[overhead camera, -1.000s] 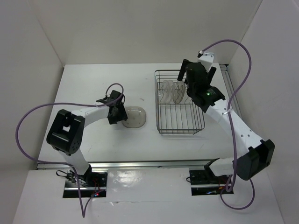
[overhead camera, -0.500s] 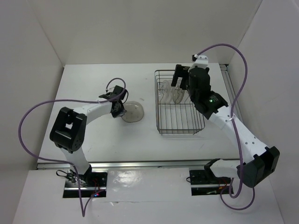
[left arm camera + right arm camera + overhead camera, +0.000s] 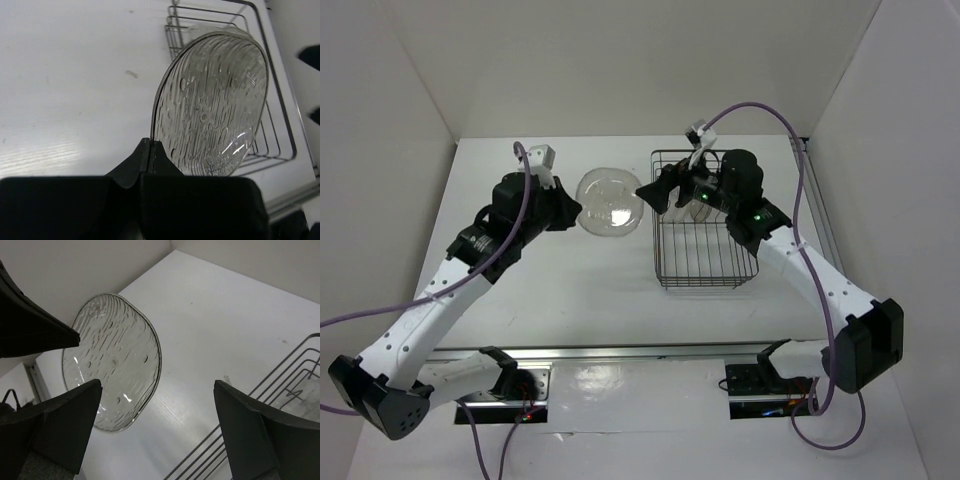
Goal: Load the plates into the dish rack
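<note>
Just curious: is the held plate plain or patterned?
The plate has rippled streaks and dots; left wrist view.

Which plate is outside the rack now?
The translucent ribbed plate clamped in the left gripper, held up left of the dish rack; the only one outside it.

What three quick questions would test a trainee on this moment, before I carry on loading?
1. True or false: the left tool is shut on the rim of a plate.
2. Which fits the right tool? A: open, facing the plate. B: shut on the plate. C: shut and empty.
3. In one word: is the held plate inside the dish rack yet?
Key: 1 true; 2 A; 3 no, it is held up outside the rack, off its left side.
</note>
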Motion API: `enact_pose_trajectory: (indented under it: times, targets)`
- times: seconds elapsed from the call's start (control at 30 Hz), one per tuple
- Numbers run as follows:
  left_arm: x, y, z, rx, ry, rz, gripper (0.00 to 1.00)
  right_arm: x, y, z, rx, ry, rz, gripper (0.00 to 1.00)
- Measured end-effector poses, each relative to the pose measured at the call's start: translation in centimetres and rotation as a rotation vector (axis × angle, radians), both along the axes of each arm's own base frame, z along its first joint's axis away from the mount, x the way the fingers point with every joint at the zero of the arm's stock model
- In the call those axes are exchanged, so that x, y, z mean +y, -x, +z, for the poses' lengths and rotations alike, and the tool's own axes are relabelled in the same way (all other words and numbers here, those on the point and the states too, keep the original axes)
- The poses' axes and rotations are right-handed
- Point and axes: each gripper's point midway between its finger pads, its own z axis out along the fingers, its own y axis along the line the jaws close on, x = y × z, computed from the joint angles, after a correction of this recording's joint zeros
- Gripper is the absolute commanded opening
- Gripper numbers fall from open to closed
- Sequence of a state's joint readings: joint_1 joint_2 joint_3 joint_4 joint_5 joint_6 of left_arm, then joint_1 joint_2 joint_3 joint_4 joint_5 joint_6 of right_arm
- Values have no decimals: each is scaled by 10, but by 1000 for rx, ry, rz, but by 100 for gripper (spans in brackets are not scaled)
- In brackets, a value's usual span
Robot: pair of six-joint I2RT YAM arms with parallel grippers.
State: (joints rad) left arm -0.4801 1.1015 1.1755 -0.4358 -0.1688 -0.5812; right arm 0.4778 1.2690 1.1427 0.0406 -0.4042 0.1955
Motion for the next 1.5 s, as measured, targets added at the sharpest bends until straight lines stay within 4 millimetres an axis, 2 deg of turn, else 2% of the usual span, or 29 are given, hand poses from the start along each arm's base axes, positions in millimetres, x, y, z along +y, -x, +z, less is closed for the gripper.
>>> enact_pose_trajectory:
  times: [0.1,0.17,0.2,0.23,0.27,0.3,0.37,0.47,0.53,0.6,0.63,0.67,0.7,0.73,0.77,0.8,0.9,0.97,1.1,1.2,1.3,1.4,1.5]
  targets:
    - [-14,12,7,-27,11,-94,0,10,-3,-14,29,5,46,100]
    - [-20,17,3,-28,9,-143,0,14,-5,-22,48,6,65,93]
    - [-23,21,-1,-22,8,-166,0,17,-5,-25,59,5,76,85]
    - [-26,23,-3,-19,11,-181,0,18,-5,-28,65,5,83,59]
    - [-28,25,-5,-16,15,-198,0,20,-6,-30,66,5,91,41]
    - [-30,27,-5,-18,19,-209,0,21,-6,-31,67,6,97,33]
    - [-32,28,-3,-27,27,-226,0,24,-5,-34,88,-3,113,37]
    - [-33,29,-1,-40,26,-240,0,28,-2,-37,103,-8,138,37]
    - [-34,29,-1,-46,29,-246,0,29,0,-37,109,-12,151,22]
    - [-34,29,-1,-50,28,-247,0,30,1,-37,114,-14,158,0]
    - [-34,28,-2,-49,26,-242,12,30,2,-38,116,-14,160,0]
    - [-33,28,-2,-49,24,-238,29,30,1,-38,118,-13,156,0]
    - [-32,27,-2,-50,24,-229,54,29,0,-39,121,-12,147,0]
    - [-31,25,-2,-54,21,-222,91,27,-2,-41,131,-9,123,0]
    - [-29,24,-2,-52,22,-203,100,24,-7,-42,134,-1,84,0]
    - [-26,22,-3,-46,26,-176,100,18,-13,-44,137,9,35,0]
    - [-10,18,-12,-1,0,-73,100,-21,-39,-46,141,63,-254,0]
    - [5,14,-18,32,-20,7,100,-59,-54,-37,110,98,-475,0]
    - [24,11,-30,81,-57,110,100,-152,-71,-10,44,177,-944,0]
    - [25,11,-39,113,-68,122,100,-212,-80,-6,49,247,-1202,0]
    - [24,10,-47,138,-79,119,100,-247,-83,-25,92,331,-1331,0]
    - [22,11,-49,147,-78,108,100,-263,-82,-43,129,405,-1368,0]
    - [20,11,-49,150,-74,100,100,-273,-85,-53,142,460,-1406,0]
